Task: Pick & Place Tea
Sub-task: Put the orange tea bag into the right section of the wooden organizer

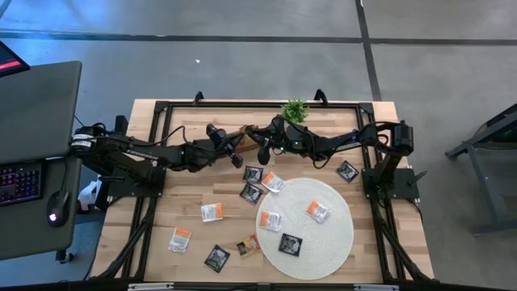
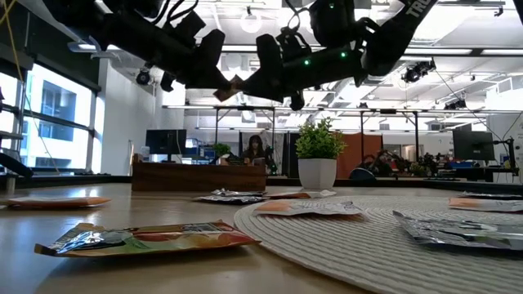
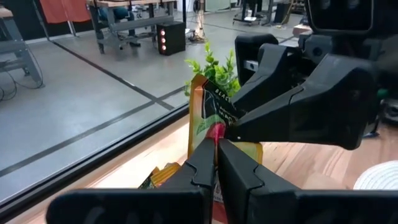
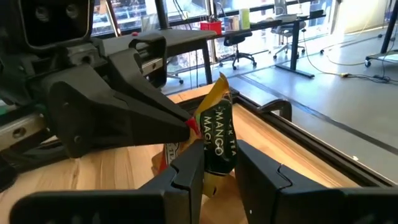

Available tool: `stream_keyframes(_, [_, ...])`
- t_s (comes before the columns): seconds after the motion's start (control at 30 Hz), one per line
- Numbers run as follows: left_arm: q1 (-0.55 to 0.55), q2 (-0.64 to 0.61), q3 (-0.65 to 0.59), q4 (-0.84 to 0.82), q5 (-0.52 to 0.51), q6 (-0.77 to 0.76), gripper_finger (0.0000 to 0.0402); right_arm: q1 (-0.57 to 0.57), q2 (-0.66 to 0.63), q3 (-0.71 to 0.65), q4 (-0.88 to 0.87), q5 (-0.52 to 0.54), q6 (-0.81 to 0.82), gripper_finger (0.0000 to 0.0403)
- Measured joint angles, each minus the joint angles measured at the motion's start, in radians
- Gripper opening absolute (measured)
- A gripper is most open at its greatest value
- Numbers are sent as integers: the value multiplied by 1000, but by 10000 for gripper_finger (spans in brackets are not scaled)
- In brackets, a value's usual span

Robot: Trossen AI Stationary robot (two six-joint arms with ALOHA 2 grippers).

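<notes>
Counter [image 1: 194, 194]: sachets scattered, several on mat [image 1: 331, 234]. Left pincer [image 1: 237, 152] and right pincer [image 1: 260, 145] meet at 12 o'clock, raised — left clamped on one sachet [image 3: 211, 115], right apart around it. Judged light, limp, slick — grip a sealed edge.

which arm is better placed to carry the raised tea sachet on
Right, probably: the left gripper is shut on the mango tea sachet, raised over the table's far side, while the right gripper is open around it, about to close on it.
</notes>
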Motion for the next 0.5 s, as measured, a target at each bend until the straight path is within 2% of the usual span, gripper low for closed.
stream_keyframes(0.13, [0, 0, 0, 2, -2, 0, 9, 0, 0, 0, 11, -4, -23, 74])
stream_keyframes(0.33, [1, 0, 0, -35, -2, 13, 9, 0, 0, 0, 13, -7, -76, 8])
stream_keyframes(0.5, [1, 0, 1, -92, 11, 41, 10, 1, 0, 0, -13, -5, -99, 11])
